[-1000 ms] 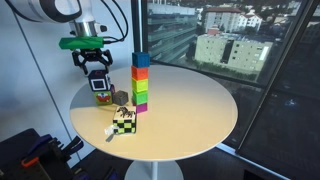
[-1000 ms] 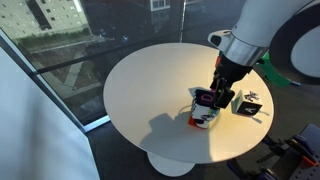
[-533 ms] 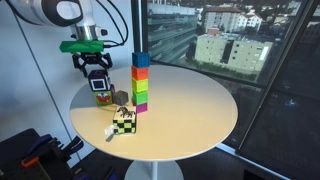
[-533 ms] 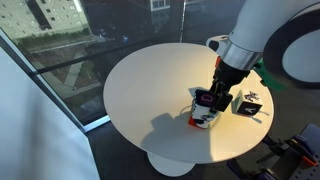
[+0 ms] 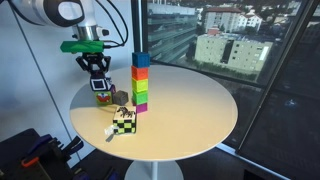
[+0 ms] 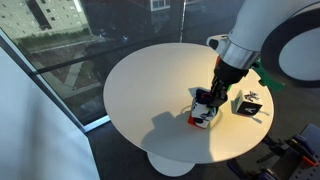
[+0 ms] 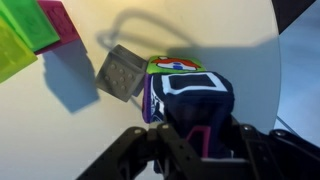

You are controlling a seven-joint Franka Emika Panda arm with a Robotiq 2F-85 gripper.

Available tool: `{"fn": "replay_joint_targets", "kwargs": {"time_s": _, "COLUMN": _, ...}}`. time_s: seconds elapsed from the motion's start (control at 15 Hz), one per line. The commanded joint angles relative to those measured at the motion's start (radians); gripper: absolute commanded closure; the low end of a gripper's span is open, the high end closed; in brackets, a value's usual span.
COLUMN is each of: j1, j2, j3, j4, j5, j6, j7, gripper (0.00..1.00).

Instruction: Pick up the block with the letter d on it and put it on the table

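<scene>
Tool (image 7: 200, 138) tight on dark-edged block (image 7: 190, 92)

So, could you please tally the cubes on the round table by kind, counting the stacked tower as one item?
Stacked tower of coloured cubes: 1
Dark-edged block, sitting on the red-green-yellow cube: 1
Red-green-yellow cube: 1
Grey cube: 1
Black-and-lime checkered cube: 1
Total: 5

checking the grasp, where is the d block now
In the wrist view the block with the letter d sits between the fingers of the gripper, atop the red-green-yellow cube, near the grey cube.
</scene>
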Motion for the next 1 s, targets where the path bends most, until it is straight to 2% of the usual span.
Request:
{"fn": "replay_joint_targets", "kwargs": {"time_s": 0.0, "j1": -0.022, "j2": 0.004, "j3": 0.007, "j4": 0.032, "j5": -0.016, "j6": -0.028, "j7": 0.076, "gripper": 0.83}}
{"fn": "replay_joint_targets", "kwargs": {"time_s": 0.07, "j1": -0.025, "j2": 0.008, "j3": 0.006, "j4": 0.041, "j5": -0.022, "j6": -0.032, "j7": 0.098, "gripper": 0.9}}
{"fn": "replay_joint_targets", "kwargs": {"time_s": 0.13, "j1": -0.029, "j2": 0.011, "j3": 0.006, "j4": 0.05, "j5": -0.025, "j6": -0.04, "j7": 0.12, "gripper": 0.93}}
{"fn": "replay_joint_targets", "kwargs": {"time_s": 0.2, "j1": -0.033, "j2": 0.013, "j3": 0.006, "j4": 0.058, "j5": -0.027, "j6": -0.044, "j7": 0.138, "gripper": 0.91}}
{"fn": "replay_joint_targets", "kwargs": {"time_s": 0.33, "j1": -0.04, "j2": 0.021, "j3": 0.006, "j4": 0.077, "j5": -0.029, "j6": -0.053, "j7": 0.17, "gripper": 0.95}}
{"fn": "replay_joint_targets", "kwargs": {"time_s": 0.93, "j1": -0.051, "j2": 0.118, "j3": 0.011, "j4": 0.195, "j5": -0.054, "j6": -0.079, "j7": 0.322, "gripper": 0.94}}
